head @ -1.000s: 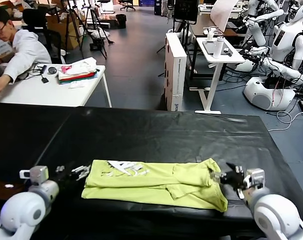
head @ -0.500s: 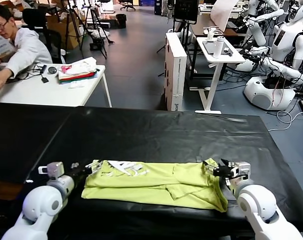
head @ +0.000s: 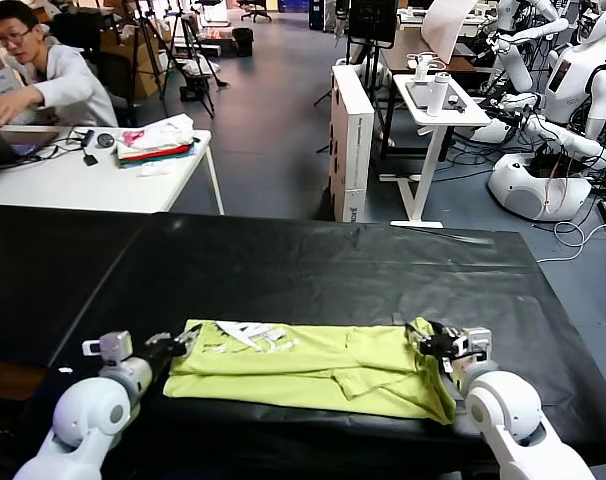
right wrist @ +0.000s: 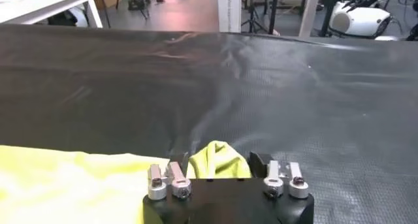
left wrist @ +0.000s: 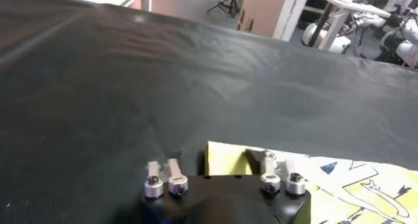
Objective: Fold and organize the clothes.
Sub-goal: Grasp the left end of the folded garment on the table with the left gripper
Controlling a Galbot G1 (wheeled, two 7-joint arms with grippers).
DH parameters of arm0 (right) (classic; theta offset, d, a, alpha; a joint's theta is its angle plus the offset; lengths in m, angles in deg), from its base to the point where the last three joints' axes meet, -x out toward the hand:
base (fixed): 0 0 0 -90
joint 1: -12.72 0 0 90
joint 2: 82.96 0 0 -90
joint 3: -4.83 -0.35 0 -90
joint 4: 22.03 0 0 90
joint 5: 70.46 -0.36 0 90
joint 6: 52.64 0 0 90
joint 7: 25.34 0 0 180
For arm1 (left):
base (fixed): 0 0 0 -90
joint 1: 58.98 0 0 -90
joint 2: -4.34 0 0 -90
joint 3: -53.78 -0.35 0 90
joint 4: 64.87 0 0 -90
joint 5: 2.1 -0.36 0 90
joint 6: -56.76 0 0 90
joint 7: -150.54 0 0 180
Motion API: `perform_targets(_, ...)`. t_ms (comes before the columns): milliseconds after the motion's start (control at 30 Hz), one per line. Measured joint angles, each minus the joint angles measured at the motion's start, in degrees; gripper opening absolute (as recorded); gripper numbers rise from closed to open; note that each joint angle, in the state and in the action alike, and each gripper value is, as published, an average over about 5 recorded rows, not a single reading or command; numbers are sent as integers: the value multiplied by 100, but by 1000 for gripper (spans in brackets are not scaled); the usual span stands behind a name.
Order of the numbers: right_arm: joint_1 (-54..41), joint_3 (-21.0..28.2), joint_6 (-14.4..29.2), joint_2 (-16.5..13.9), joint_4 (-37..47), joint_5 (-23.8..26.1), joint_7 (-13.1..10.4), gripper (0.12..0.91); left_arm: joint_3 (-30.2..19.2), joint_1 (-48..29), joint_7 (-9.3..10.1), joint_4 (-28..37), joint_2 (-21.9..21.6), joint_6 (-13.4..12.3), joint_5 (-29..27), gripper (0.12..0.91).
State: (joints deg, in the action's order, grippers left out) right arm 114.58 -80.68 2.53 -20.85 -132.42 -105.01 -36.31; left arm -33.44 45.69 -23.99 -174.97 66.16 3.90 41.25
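The clothes are one lime-yellow T-shirt [head: 313, 368], lying folded into a long strip near the front edge of the black table [head: 303, 265], with a white print showing at its far left. My left gripper [head: 181, 343] is open at the shirt's left end, and the shirt's corner [left wrist: 225, 160] lies between its spread fingers [left wrist: 175, 167]. My right gripper [head: 425, 337] is open at the right end. A raised fold of the shirt [right wrist: 219, 160] stands between its fingers [right wrist: 258, 161].
Behind the black table stands a white table [head: 93, 180] with a colourful cloth pile [head: 155, 140] and a seated person [head: 38, 75]. A tall white box [head: 350, 140], a white desk [head: 428, 115] and parked robots [head: 558, 110] fill the far right.
Both grippers have moved inward onto the two ends of the shirt. The left jaws have opened wide. The person at the back has shifted to a laptop.
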Motion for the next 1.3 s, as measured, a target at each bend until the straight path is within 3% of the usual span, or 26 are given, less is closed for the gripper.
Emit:
perform_targets(267,36,-20,184,83,-5,-28,56,907,85,-66,23,107,-3,-104,-55,907)
perform_targets(500,157,-136,738,-9,-182,-91,516,907,123,-29,12,122,-13,-117,-59,907)
perform_targets(867,977,-650,2236,-631,-739,591,1241,907,310,208,-21,-224,-213,-7,180,907)
perform_targets(1067,1931,-1114,2899,-718,-1298,659,1367,903,585,490,-160,-416,-489,234,611,907)
perform_targets(1300,2698,-1434,3128,-579,-1805,766,1375,725,908,837,-444,-511,-693,500,1133,907)
